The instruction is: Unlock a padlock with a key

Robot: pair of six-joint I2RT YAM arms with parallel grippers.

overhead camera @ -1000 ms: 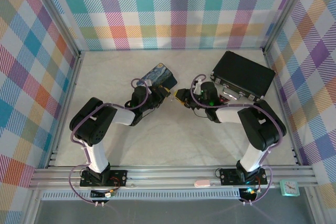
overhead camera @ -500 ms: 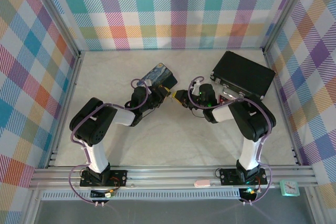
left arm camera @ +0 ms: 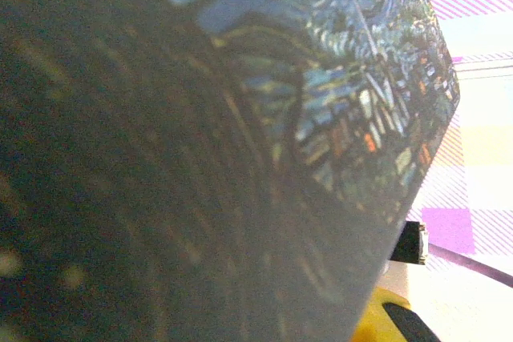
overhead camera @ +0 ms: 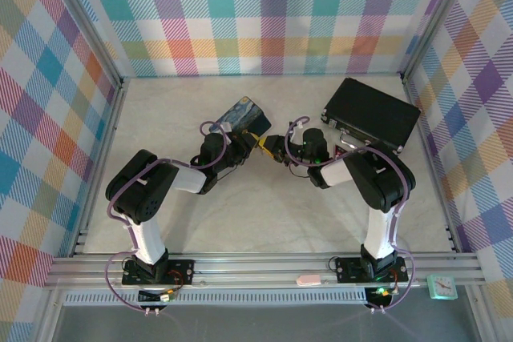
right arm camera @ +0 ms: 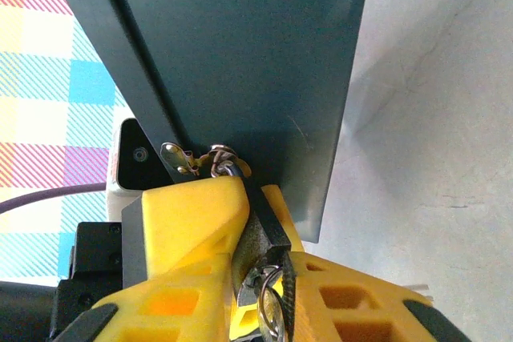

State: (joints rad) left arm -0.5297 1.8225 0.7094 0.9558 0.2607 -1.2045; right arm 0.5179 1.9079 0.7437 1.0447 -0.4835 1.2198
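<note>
The painted tin (overhead camera: 243, 115) lies behind the two grippers, which meet at its near corner. In the right wrist view its dark side (right arm camera: 240, 38) carries a hasp, and the padlock's thin shackle (right arm camera: 227, 159) passes through that hasp. My left gripper (overhead camera: 255, 143) is shut on the padlock (right arm camera: 268, 226), with a yellow finger (right arm camera: 192, 214) on each side of the small dark body. The key (right arm camera: 272, 310), with its ring, sits at the padlock's lower end. My right gripper (right arm camera: 268, 298) is closing on it. The tin (left arm camera: 240, 118) blocks most of the left wrist view.
A closed black case (overhead camera: 370, 114) lies at the back right, just behind the right arm. Checked walls stand on three sides of the pale table (overhead camera: 160, 110). A metal rail (overhead camera: 256, 266) runs along the near edge.
The right gripper has edged left toward the left gripper, and the right arm's elbow has swung inward. The left arm and the tin have stayed put.
</note>
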